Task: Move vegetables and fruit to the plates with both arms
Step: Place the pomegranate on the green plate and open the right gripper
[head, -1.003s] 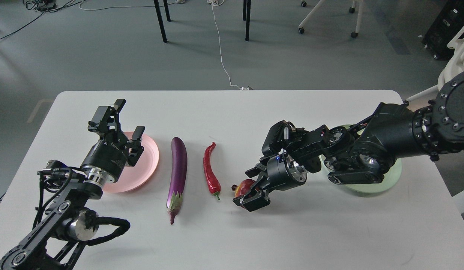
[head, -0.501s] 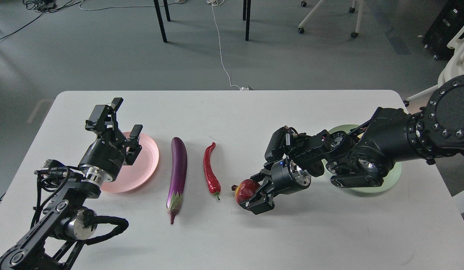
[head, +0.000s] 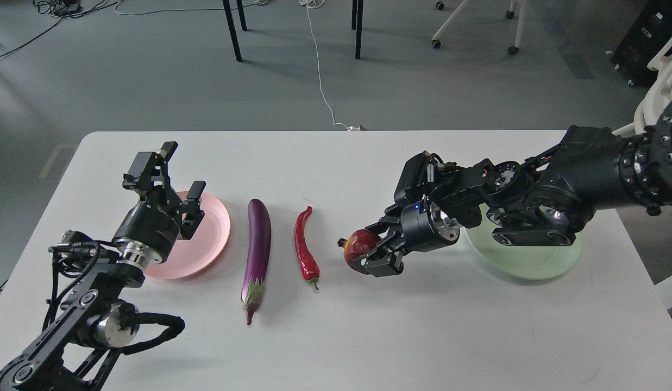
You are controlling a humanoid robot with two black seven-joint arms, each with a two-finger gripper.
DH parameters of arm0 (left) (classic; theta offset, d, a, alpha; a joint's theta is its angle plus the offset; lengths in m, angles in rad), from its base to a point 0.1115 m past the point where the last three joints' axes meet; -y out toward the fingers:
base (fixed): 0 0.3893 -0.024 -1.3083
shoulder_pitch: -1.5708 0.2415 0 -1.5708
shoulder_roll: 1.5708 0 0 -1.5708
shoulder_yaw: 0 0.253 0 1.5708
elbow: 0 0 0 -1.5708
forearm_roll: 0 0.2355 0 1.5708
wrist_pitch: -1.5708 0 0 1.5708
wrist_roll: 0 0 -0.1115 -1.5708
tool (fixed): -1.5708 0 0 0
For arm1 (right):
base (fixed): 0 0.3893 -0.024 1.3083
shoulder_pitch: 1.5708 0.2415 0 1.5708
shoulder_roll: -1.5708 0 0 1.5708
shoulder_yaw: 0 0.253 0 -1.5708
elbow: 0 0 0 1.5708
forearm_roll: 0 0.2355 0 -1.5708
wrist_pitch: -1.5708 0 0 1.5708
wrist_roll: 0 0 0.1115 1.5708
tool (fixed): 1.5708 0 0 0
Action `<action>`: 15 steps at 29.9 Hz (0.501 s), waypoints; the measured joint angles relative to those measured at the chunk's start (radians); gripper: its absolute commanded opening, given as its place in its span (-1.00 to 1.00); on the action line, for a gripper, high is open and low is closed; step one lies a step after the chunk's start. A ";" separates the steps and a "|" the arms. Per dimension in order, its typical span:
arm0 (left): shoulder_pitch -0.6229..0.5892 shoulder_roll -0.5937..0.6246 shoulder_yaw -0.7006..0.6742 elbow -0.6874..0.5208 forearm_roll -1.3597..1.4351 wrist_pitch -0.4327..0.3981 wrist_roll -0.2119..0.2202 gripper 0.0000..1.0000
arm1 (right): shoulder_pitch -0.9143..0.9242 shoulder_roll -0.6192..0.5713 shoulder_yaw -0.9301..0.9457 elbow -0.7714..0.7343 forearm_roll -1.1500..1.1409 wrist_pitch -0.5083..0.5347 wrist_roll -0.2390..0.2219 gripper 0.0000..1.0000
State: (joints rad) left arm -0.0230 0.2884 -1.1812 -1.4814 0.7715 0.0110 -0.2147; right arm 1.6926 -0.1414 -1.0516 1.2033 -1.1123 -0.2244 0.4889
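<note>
My right gripper (head: 368,251) is shut on the dark red pomegranate (head: 359,245) and holds it lifted above the table, left of the mint green plate (head: 526,255), which my right arm partly covers. The purple eggplant (head: 257,250) and the red chili pepper (head: 305,244) lie side by side on the table's middle. My left gripper (head: 179,169) is open and empty above the far edge of the pink plate (head: 205,233). The pale green-yellow fruit is not in view.
The white table (head: 336,336) ends at its far edge, with chair and table legs (head: 232,30) and a white cable (head: 319,70) on the floor beyond. A white chair (head: 661,81) stands at the right.
My right gripper has closed on the pomegranate and lifted it up and slightly right off the table. My left arm has barely moved.
</note>
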 measured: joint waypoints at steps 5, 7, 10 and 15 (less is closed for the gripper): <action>0.000 0.000 0.001 0.000 -0.001 0.000 0.000 0.98 | 0.038 -0.111 -0.038 -0.006 -0.078 0.002 0.000 -0.01; 0.000 0.000 0.001 0.000 -0.001 0.000 0.000 0.98 | 0.039 -0.158 -0.045 -0.006 -0.102 0.002 0.000 -0.01; 0.000 -0.001 0.004 0.000 -0.001 -0.001 0.000 0.98 | 0.037 -0.231 -0.058 -0.007 -0.141 0.002 0.000 -0.01; 0.000 -0.002 0.011 0.000 -0.001 -0.002 0.000 0.98 | 0.005 -0.338 -0.080 -0.018 -0.198 0.002 0.000 0.01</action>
State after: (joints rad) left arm -0.0230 0.2866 -1.1702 -1.4817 0.7702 0.0092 -0.2147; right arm 1.6979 -0.4796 -1.1314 1.1854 -1.3103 -0.2224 0.4888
